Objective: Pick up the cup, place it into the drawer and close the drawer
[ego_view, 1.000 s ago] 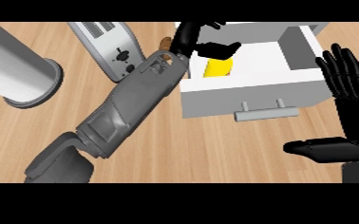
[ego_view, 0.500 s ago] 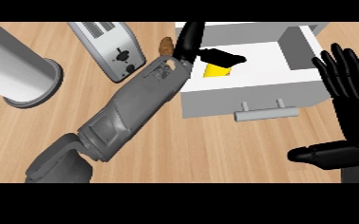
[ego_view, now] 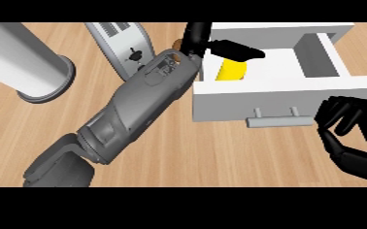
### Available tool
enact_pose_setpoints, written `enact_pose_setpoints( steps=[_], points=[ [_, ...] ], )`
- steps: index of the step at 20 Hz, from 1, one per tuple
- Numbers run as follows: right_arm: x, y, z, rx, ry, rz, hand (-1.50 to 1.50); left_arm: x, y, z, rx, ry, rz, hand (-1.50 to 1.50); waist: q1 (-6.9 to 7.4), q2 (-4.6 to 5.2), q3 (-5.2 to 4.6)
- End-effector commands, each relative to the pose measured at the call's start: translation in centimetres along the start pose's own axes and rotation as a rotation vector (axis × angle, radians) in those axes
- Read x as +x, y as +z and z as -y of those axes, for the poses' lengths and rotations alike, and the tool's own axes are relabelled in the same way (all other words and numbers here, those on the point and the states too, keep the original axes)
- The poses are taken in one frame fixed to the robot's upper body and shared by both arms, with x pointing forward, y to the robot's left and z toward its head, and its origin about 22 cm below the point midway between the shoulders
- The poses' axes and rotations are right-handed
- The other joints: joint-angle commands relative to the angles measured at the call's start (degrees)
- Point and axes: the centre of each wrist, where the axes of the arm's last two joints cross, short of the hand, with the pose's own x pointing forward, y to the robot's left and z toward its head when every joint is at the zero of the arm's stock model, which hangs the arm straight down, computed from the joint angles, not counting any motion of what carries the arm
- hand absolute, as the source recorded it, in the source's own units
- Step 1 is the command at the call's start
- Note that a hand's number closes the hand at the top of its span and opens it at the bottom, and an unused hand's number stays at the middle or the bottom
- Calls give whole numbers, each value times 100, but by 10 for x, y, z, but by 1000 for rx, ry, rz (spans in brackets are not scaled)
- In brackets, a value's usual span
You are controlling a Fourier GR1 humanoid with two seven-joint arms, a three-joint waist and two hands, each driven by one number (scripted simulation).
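**Cup** (ego_view: 231,72): its upper part is hidden under the thumb of the left hand (ego_view: 215,46), whose fingers (ego_view: 195,33) are cropped at the view's top.
**Drawer** (ego_view: 229,102): its far end is cut off at the top, and its left wall is behind the forearm.
**Right hand** (ego_view: 342,136): cropped by the right edge.
**Small brown object** (ego_view: 177,43): possibly a bread roll, only a sliver shows beside the forearm.
**Grey appliance** (ego_view: 122,46) and **cylinder** (ego_view: 32,63): both cropped at the top.

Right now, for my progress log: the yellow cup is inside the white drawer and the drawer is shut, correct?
No: the head view shows the white drawer standing open, not shut. The yellow cup is inside it, as you said.
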Motion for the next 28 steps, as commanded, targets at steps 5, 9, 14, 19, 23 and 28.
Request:
enact_pose_setpoints(
  steps=[5,9,14,19,23,28],
  points=[
    [14,9,-9,85,234,-90,150,18,-12,-49,52,83,6,-150,220,-43,-3],
    [8,3,-30,64,279,-134,150,25,-2,-73,99,91,-23,-150,349,-77,-4],
    [-11,-7,-38,55,364,-179,150,21,14,-112,131,107,-18,-150,328,-47,-1],
    [-38,-24,-68,111,471,-180,150,17,47,-150,126,120,-39,-150,437,-55,0],
    [-62,-21,-65,221,659,-228,150,8,67,-166,148,114,-42,-150,425,-44,1],
    [-96,-42,-72,314,852,-267,150,-8,99,-188,151,129,-48,-150,477,-14,2]
  ],
)
